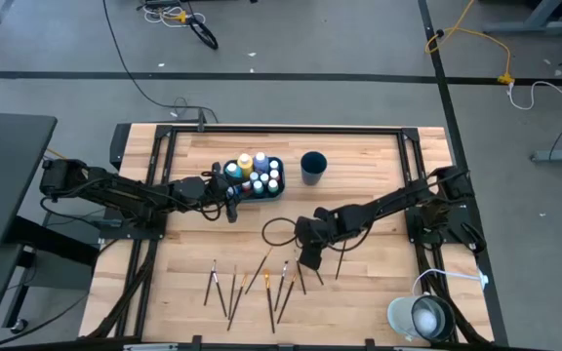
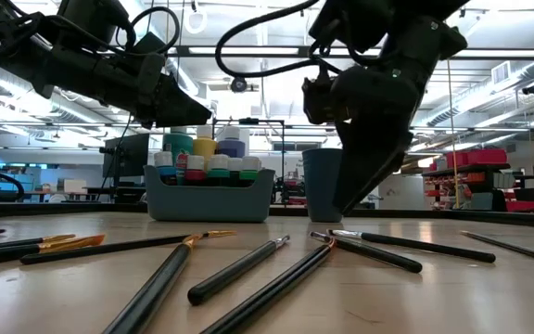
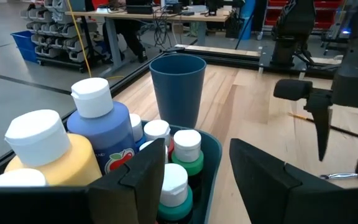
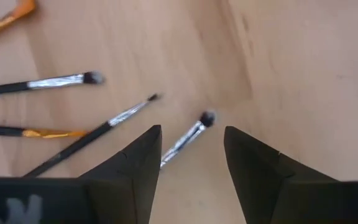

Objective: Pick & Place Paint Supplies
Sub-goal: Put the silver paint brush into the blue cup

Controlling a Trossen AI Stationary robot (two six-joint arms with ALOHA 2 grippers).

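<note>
- Wood table (image 1: pixel 379 292): both arms over it, L arm (image 1: pixel 115 192) reaching in from the left edge, R arm (image 1: pixel 398 202) from the right.
- Teal tray (image 1: pixel 279 185), back-centre of table: packed w/ white-capped paint bottles (image 1: pixel 259 174), all upright. Wrist cam shows a yellow bottle (image 3: pixel 48 155), a blue one (image 3: pixel 98 134) and small green ones (image 3: pixel 188 152) inside it.
- Dark blue cup (image 1: pixel 313 167): upright, just right of tray, not touching. Can't tell if anything is in it.
- Left gripper (image 1: pixel 232 200): at the tray's front-left corner, just above the bottles. Fingers (image 3: pixel 135 180) part open, nothing between them, no grip.
- Right gripper (image 1: pixel 310 255): pointed down over the brush area, mid-table, front of the tray. Fingers (image 4: pixel 132 158) parted w/ a clear gap, holding nothing; tips sit either side of one brush w/o touching it.
- Brushes (image 1: pixel 261 283): loose on bare wood in the front-centre, fanned out, approx. ten, none in cup or tray as far as visible.
- Brush between R fingers (image 4: pixel 188 134): silver ferrule, dark tuft, lying flat on table.
- Neighbours in R wrist cam: two more silver-ferrule brushes (image 4: pixel 55 82), one w/ a gold ferrule (image 4: pixel 42 133), all flat, the gold one's tip at a silver one's handle.
</note>
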